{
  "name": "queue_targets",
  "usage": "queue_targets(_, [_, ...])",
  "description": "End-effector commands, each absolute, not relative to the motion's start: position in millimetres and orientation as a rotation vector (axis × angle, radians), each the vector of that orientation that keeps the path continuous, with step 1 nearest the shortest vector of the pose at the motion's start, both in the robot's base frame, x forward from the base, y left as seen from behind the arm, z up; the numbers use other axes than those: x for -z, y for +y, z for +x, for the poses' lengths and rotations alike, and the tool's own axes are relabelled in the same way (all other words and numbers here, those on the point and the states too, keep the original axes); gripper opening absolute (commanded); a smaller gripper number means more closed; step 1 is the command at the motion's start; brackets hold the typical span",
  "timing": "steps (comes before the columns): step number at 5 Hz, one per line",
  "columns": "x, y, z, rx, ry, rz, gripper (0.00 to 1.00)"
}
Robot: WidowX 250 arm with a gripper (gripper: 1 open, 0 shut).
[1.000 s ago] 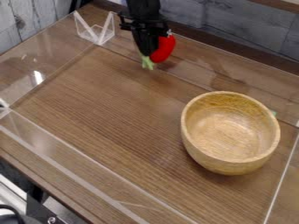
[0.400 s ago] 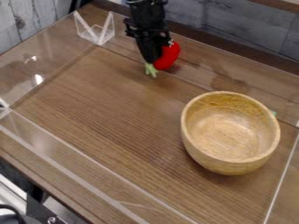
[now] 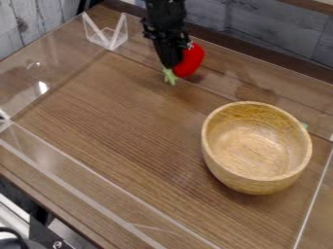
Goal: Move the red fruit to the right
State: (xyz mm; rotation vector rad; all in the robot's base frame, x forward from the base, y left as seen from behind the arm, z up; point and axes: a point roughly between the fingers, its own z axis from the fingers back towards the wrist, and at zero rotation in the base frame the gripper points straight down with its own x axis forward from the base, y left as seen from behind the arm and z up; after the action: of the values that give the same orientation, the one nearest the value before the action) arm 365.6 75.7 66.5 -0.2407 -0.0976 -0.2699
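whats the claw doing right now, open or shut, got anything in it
Claw: closed, its tip right against the red fruit; it actually grips the fruit.

The desk (image 3: 111,136) has a warm brown wooden top with long grain lines and darker plank seams running slantwise across it; its left edge cuts diagonally down the view, and past that edge the lower left corner falls into a dark area, with black and grey shapes (image 3: 23,229) too unclear to name; in the upper left, beyond the desk, a pale grey surface with fine ribbing (image 3: 39,17) shows; light falls softly over the wood, leaving a whitish sheen (image 3: 39,83) along the left side, while the right side looks deeper and browner.
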Motion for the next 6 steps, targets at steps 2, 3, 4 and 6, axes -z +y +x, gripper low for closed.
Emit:
queue_targets(2, [-105.0, 70.9, 379.0, 0.31, -0.187, -0.206, 0.0])
queue_targets(3, [-97.2, 57.6, 379.6, 0.29, -0.177, -0.205, 0.0])
queue_targets(4, [-85.3, 46.4, 374.7, 0.261, -0.163, -0.204, 0.0])
queue_targets(6, [-78.5, 39.7, 377.1, 0.201, -0.16, -0.213, 1.0])
